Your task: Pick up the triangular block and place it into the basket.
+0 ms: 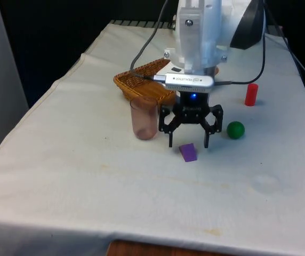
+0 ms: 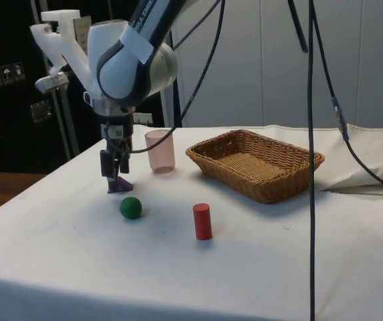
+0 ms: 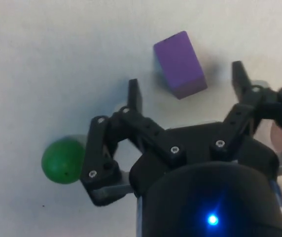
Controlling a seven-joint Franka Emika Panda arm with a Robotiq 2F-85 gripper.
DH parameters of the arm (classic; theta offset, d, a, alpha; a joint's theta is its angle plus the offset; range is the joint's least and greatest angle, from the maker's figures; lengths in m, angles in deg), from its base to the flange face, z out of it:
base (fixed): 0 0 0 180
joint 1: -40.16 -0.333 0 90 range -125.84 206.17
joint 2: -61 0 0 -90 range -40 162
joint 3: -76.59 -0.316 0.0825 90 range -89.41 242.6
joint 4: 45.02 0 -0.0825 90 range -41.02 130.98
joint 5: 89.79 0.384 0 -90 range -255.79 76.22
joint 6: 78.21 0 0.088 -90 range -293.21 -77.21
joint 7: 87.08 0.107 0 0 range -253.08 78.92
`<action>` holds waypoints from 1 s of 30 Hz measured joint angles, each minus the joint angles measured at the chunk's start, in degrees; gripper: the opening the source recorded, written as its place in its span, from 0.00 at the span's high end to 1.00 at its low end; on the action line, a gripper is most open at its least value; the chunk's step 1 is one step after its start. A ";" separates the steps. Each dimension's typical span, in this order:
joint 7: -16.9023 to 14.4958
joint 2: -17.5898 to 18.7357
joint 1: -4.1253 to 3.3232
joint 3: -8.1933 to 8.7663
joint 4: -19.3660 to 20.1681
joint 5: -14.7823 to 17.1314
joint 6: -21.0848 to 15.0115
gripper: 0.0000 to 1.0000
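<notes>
Nearest the front of the desk point(image 1: 88, 176) lies the purple triangular block point(image 1: 188, 152), flat on the white cloth and touching nothing. Directly over it, a little toward the far end, hangs the black hand point(image 1: 189, 143), its two fingers spread wide apart and pointing down, with their tips low over the cloth on either side of the block's far edge; nothing is between them. In the wrist view the block point(image 3: 180, 64) sits just ahead of the fingertips point(image 3: 133, 91), lying at a slant to the line between them, and it is free of both. From the side the hand point(image 2: 114, 179) stands right above the block point(image 2: 120, 185). Just beside the hand, on the front view's right, a green ball point(image 1: 235, 129) rests on the cloth, close to the block but apart from it. On the front view's left of the hand a translucent pink cup point(image 1: 144, 118) stands upright. Farther back on the front view's right a red cylinder point(image 1: 251, 94) stands on end, well apart from the ball. Behind the cup sits the woven basket point(image 1: 136, 82), with the white arm partly in front of it; in the side view the basket point(image 2: 258, 164) holds nothing.
</notes>
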 measured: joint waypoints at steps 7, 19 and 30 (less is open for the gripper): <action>-0.97 0.11 0.06 0.00 0.00 0.86 0.00 0.47; -1.09 -0.11 0.11 0.06 -0.11 0.92 0.00 0.67; -1.20 -5.50 -0.06 0.29 2.35 0.69 2.58 0.67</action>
